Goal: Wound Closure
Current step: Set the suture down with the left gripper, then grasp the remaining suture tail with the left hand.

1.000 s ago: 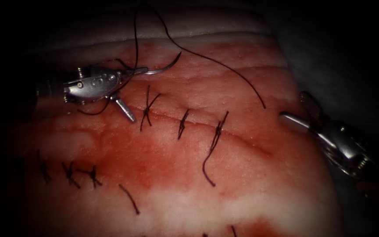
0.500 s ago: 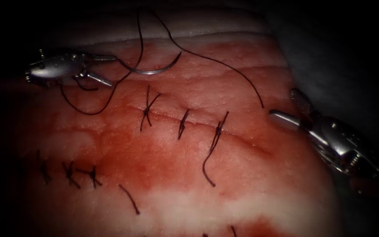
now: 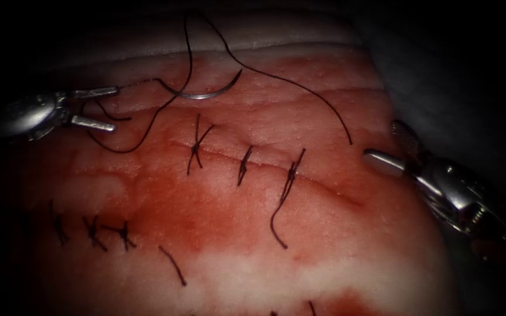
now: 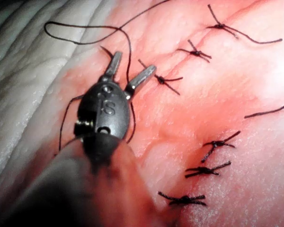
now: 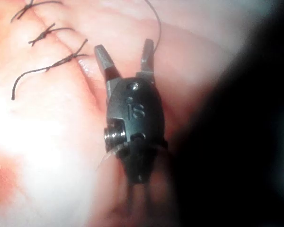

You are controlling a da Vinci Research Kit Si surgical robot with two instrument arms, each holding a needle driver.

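Left tool (image 3: 98,107) at the left edge of the tissue (image 3: 323,234), fingers (image 3: 92,123) spread apart and holding nothing. Released the needle (image 3: 203,93) within the last second and drew back leftward from it. Lying loose now on the tissue just above the cut (image 3: 265,165), above the leftmost stitch, curve bowed downward, point raised toward the upper right, not driven into the tissue (flat on top, as far as can be told). Thread (image 3: 300,88) running from the needle's left end past the left tool's upper finger, looping down and back up over the far edge of the tissue, then arcing right to a free end near the right tool. Same open fingers (image 4: 143,77) seen from the left wrist view on the left tool (image 4: 128,70), with thread (image 4: 85,41) passing between them but not clamped.

Right tool (image 3: 395,146) off the right end of the cut, fingers (image 3: 382,162) parted, empty; likewise in the right wrist view (image 5: 125,57), wide apart over the tissue (image 5: 47,127).

Three tied stitches (image 3: 243,165) across the cut, red fluid (image 3: 206,205) spread below them, more stitches (image 3: 92,229) lower left.
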